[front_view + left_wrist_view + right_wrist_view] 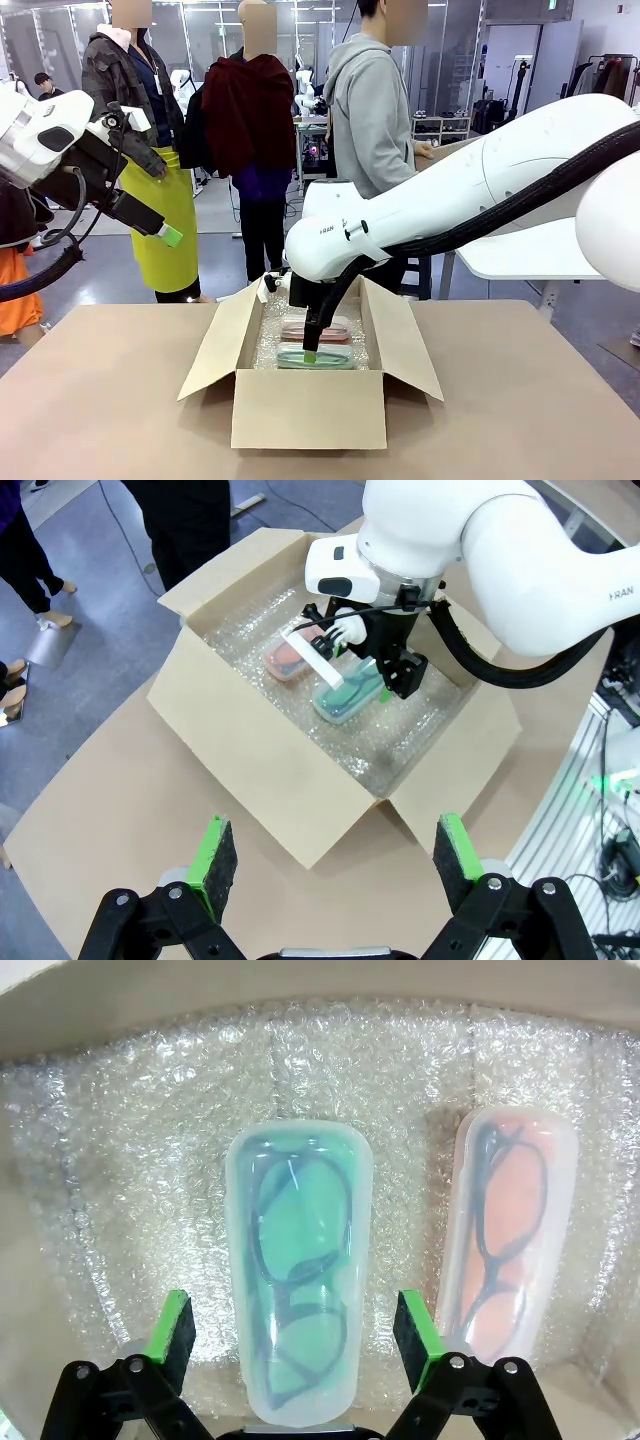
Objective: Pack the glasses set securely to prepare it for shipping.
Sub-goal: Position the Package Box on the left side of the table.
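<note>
Open cardboard box is sitting on the table, bubble wrap lining its floor and flaps folded out and down around the opening. Mint green glasses case and pink glasses case are lying side by side on the wrap, not touching. Right gripper is straddling the green case, fingers spread and clear of its sides; left gripper is hanging outside the box, fingers wide apart, empty.

Right claw hangs over mint case inside cardboard box.
</note>
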Controlling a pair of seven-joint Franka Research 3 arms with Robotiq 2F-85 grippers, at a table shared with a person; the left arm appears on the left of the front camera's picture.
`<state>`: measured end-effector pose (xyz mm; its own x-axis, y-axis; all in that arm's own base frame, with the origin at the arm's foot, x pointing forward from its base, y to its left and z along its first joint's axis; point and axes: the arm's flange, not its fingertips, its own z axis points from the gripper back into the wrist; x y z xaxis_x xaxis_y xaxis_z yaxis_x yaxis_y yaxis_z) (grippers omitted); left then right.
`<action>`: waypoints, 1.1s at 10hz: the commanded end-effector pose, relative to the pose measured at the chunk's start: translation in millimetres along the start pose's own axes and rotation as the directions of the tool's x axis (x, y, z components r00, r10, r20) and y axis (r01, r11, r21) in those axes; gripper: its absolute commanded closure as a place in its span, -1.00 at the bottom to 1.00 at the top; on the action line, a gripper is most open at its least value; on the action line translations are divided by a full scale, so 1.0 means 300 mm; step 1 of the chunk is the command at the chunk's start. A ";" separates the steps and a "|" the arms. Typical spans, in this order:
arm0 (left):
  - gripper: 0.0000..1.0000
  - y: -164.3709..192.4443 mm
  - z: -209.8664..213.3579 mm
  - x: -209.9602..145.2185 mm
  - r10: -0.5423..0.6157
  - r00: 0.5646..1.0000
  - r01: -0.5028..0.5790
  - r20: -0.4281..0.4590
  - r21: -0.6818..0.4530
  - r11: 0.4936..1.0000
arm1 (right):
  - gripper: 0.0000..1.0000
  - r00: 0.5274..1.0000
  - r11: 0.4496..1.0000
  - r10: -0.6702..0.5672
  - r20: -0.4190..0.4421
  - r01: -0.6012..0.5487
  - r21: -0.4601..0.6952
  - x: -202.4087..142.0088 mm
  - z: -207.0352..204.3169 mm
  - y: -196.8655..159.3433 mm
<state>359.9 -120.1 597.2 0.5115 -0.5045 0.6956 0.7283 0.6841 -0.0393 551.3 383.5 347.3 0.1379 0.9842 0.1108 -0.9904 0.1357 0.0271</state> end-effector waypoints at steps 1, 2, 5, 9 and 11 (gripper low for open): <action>-1.00 0.003 0.004 -0.004 -0.004 1.000 0.004 0.019 -0.010 1.000 | -1.00 1.000 1.000 0.006 0.002 -0.006 -0.002 0.004 0.004 0.003; -1.00 0.003 0.004 -0.004 -0.004 1.000 0.004 0.019 -0.010 1.000 | -1.00 1.000 1.000 0.006 0.002 -0.006 -0.002 0.004 0.004 0.003; -1.00 0.003 0.004 -0.004 -0.004 1.000 0.004 0.019 -0.010 1.000 | -1.00 1.000 1.000 0.006 0.002 -0.006 -0.002 0.004 0.004 0.003; -1.00 0.003 0.004 -0.004 -0.004 1.000 0.004 0.019 -0.010 1.000 | -1.00 0.998 0.998 -0.054 -0.045 0.056 0.040 -0.119 0.278 0.101; -1.00 0.003 0.004 -0.004 -0.004 1.000 0.004 0.019 -0.010 1.000 | -1.00 0.991 0.991 -0.129 -0.026 0.130 0.030 -0.206 0.364 0.139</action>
<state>359.9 -120.0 597.2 0.5115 -0.5044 0.6957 0.7282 0.6842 -0.0393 520.2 330.2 452.2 0.2167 0.9741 0.0651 -0.9752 0.2130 0.0594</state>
